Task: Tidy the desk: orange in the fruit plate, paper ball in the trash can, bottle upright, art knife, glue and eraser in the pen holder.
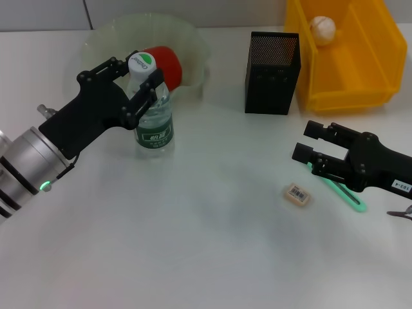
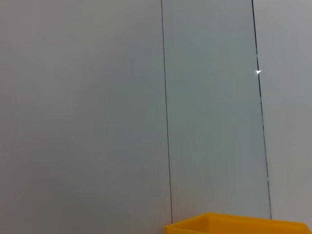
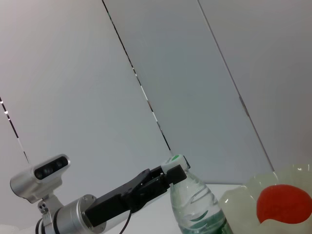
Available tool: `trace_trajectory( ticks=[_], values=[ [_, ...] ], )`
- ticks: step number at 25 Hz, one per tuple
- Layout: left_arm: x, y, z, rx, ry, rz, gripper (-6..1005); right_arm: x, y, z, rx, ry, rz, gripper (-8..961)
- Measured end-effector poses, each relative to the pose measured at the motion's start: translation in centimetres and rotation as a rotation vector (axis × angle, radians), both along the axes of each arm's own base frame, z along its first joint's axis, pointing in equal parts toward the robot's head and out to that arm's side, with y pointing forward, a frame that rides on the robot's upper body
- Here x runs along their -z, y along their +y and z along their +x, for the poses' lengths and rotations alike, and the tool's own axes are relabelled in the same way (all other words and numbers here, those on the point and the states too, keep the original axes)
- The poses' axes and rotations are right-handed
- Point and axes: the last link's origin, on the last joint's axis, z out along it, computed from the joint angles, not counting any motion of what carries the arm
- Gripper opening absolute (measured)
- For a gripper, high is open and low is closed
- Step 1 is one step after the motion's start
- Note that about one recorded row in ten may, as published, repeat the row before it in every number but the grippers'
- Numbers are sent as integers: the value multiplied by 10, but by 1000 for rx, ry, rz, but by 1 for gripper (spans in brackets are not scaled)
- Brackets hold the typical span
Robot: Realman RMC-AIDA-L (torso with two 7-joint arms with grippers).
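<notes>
The clear water bottle [image 1: 154, 116] with a white-green cap stands upright on the table. My left gripper [image 1: 137, 76] is shut around its neck; both also show in the right wrist view, the bottle [image 3: 195, 207] and the gripper [image 3: 163, 176]. The red-orange fruit [image 1: 167, 64] lies in the translucent fruit plate [image 1: 109, 35]. The paper ball [image 1: 322, 28] lies in the yellow bin [image 1: 360, 71]. The eraser [image 1: 297, 194] lies on the table. The green art knife [image 1: 344, 192] lies partly under my right gripper [image 1: 308, 140], which is open and empty. The glue is out of view.
The black mesh pen holder [image 1: 273, 64] stands between the plate and the yellow bin. The left wrist view shows only a wall and the bin's rim [image 2: 234, 224]. A metal object [image 1: 402, 214] pokes in at the right edge.
</notes>
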Motion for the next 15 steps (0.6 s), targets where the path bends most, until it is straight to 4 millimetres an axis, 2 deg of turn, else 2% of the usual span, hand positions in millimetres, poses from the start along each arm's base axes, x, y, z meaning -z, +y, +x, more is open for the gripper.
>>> trace_trajectory(
  ticks=[6,12,15],
  values=[
    [0,-1,0,1,0,3,439,0,0,0,0,1,-1,636],
    [-2,-1,-1,1,-4,14,577,0,0,0,0,1,-1,634],
    [-6,-3,-1,7,-27,27,588,0,0,0,-1,2,-2,632]
  ],
)
